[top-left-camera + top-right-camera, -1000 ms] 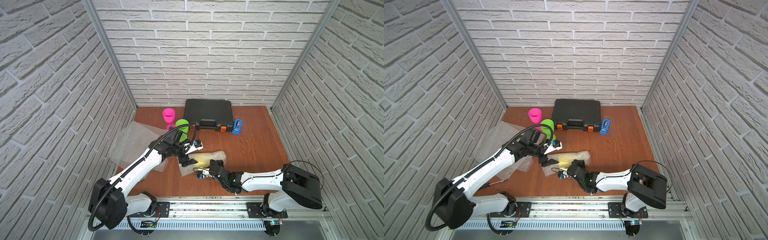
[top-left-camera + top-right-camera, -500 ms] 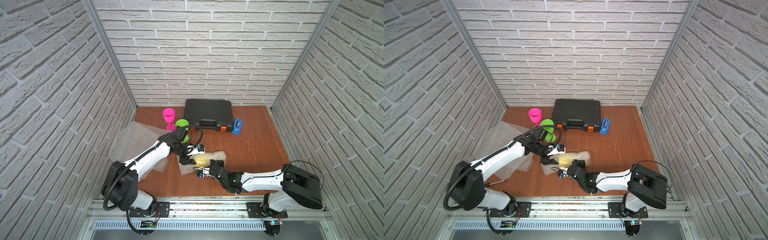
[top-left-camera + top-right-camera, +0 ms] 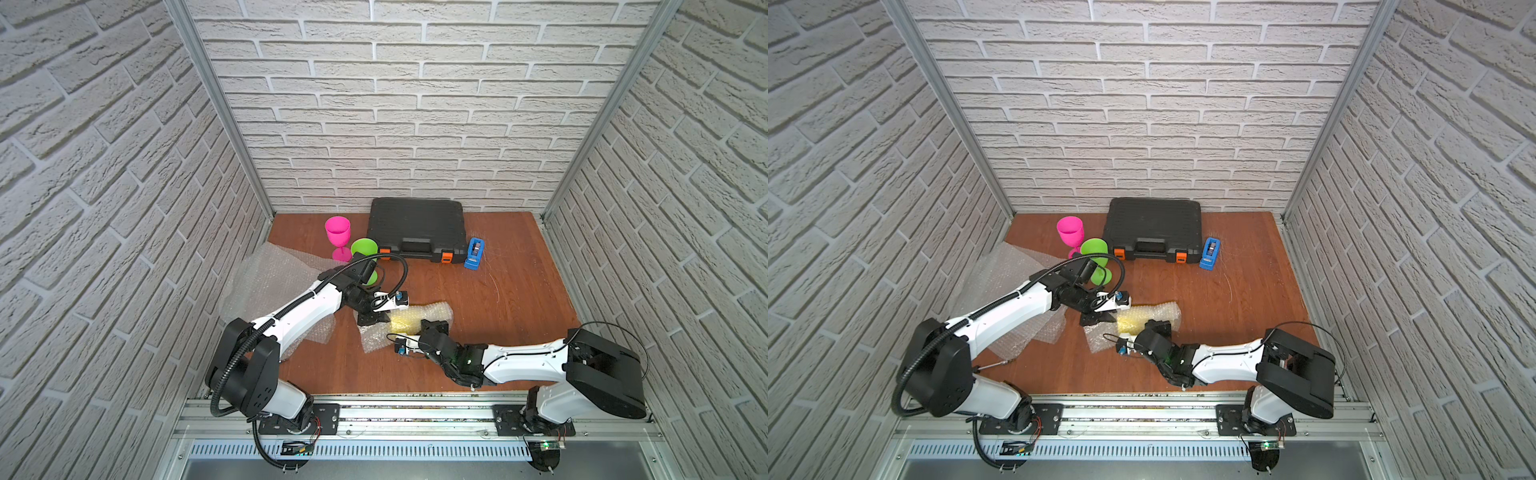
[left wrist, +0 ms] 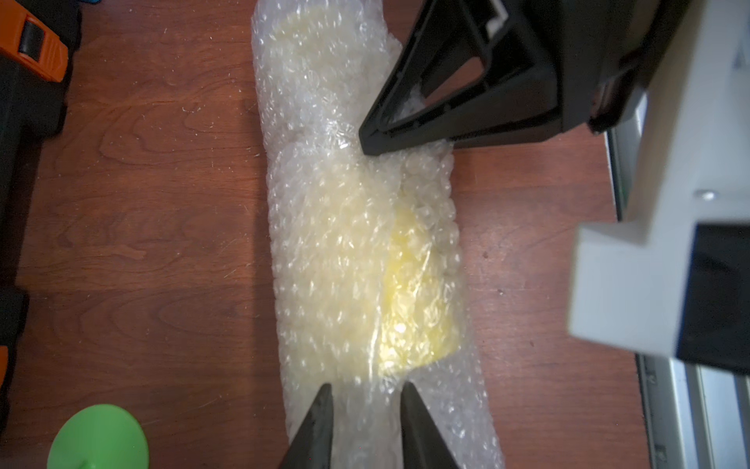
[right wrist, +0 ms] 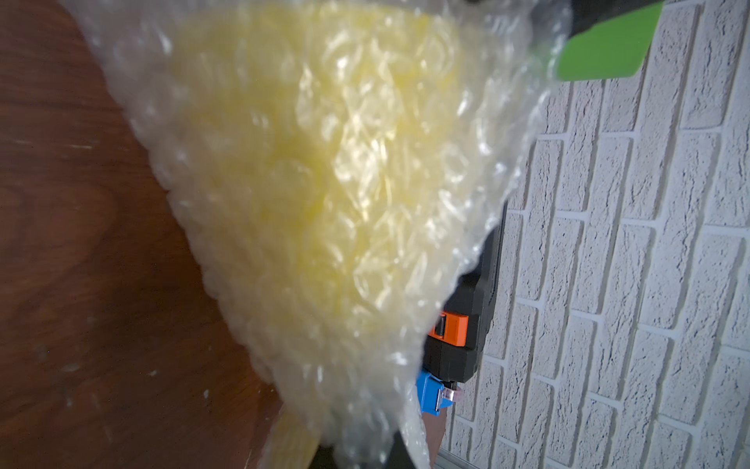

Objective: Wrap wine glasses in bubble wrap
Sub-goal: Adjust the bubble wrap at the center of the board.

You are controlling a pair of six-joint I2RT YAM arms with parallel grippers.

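Pinching the wrap (image 4: 345,227), my right claw (image 4: 367,142) was shut; my left claw (image 4: 365,410) stood narrow astride its end; gripping or not, I could not tell. The glass (image 3: 405,322) lay rolled inside, lower centre in a top view. A slipping pinch could let the wrap unroll.

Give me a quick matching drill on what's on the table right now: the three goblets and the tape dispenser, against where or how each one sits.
Things:
1. pink goblet
2. green goblet
3. yellow goblet
4. tape dispenser

States:
A. lying down, rolled in bubble wrap
B. upright, foot partly hidden by the left arm
C. upright, nearest the back left corner
D. at the right-hand front corner of the black case

Pairs: 1-C, 2-B, 3-A, 4-D.
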